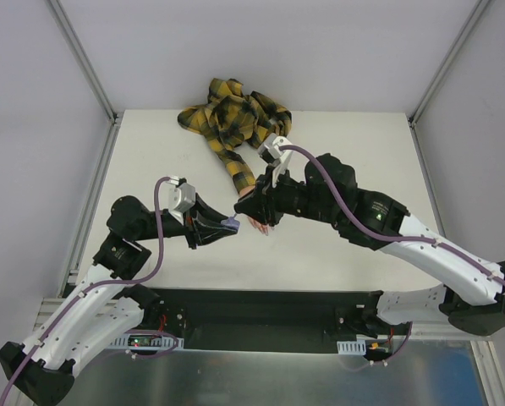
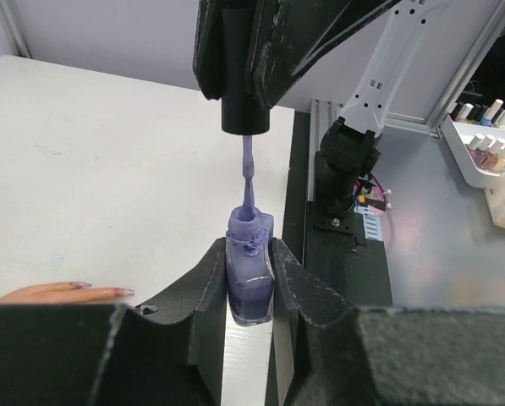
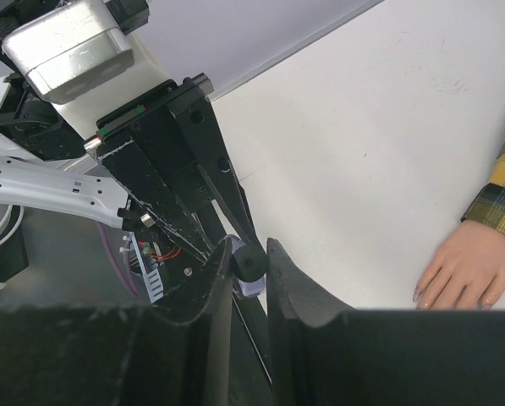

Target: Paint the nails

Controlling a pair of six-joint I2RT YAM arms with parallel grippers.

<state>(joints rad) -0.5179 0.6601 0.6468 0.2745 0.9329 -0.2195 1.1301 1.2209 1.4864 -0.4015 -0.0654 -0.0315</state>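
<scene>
— Over the middle of the table [image 1: 362,144], which step are you on?

— You're loading the brush [image 2: 249,182], I'd say. Its stem runs down from the black cap [image 2: 245,85] into the neck of the purple polish bottle [image 2: 250,279], so nothing is being painted at this moment.

— And the claws?

— Your left claw [image 2: 249,254] is clamped on the bottle, one finger flat against each side, with the neck pointing up at the cap. Your right claw [image 3: 248,255] is pinched on the cap, its jaws only as far apart as the cap is wide.

— Where are the nails [image 2: 122,292]?

— On the mannequin hand [image 1: 256,220]. It lies palm down on the table just beside both claws, fingers toward the arms' bases, and its plaid sleeve [image 1: 231,118] trails off to the far edge. From the left wrist, the fingertips show low on the left, near the bottle but apart from it. The nails look pinkish-purple, but I can't tell whether any is wet.

— What does the next move ask of you?

— Lift the brush straight up clear of the neck, then carry the right claw the short way over to one nail and come down lightly. Hold the bottle steady meanwhile, since a tilt could spill it.
</scene>
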